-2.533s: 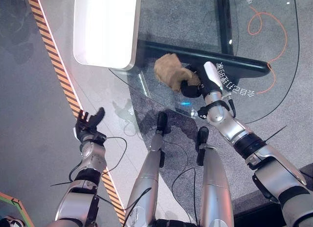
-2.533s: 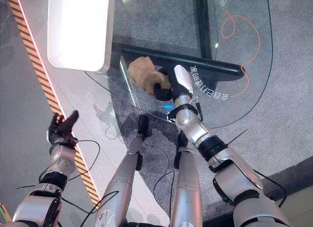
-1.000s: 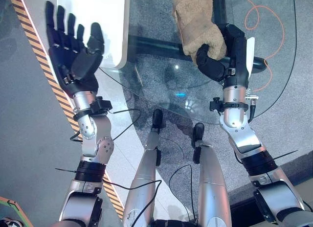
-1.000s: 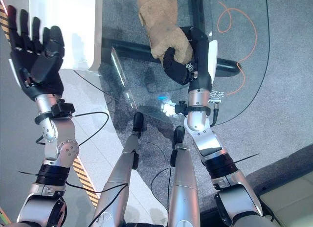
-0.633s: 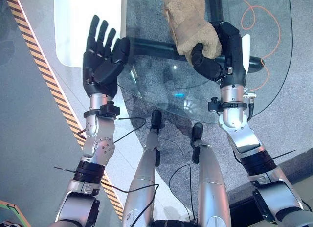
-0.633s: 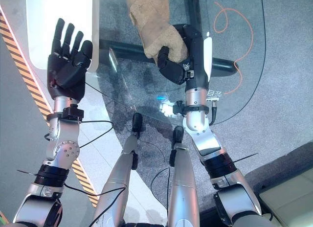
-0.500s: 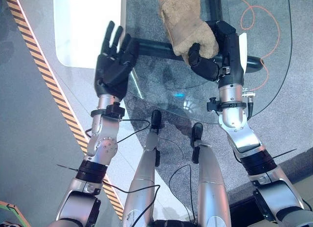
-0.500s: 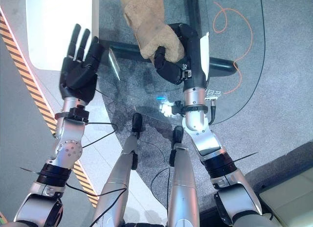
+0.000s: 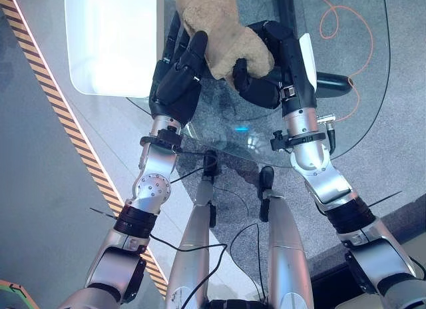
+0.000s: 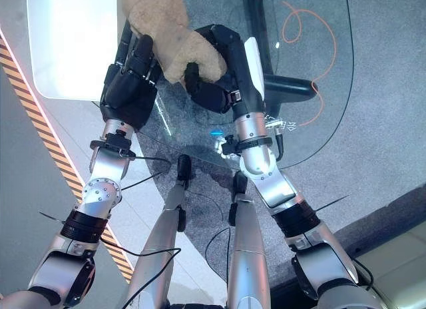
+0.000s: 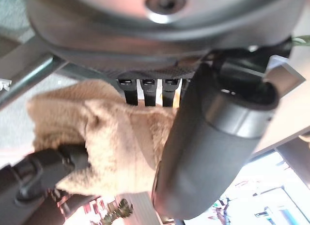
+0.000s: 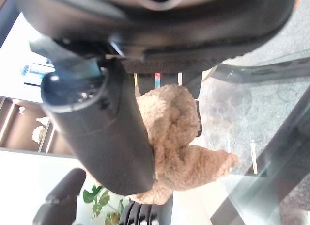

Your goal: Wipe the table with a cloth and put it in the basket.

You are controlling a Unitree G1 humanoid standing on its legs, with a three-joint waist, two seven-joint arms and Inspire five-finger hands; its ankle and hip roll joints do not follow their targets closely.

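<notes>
While the right hand (image 9: 266,69) clenches one end of a tan fleecy cloth (image 9: 219,36) above the glass table (image 9: 359,102), the left hand (image 9: 176,79) meets it, thumb and fingers still open against the cloth's other side.

- I read this as a lab or showroom floor: glass table (image 9: 359,89) over grey carpet (image 9: 40,209).
- Hazard-striped tape (image 9: 73,139) runs down the left.
</notes>
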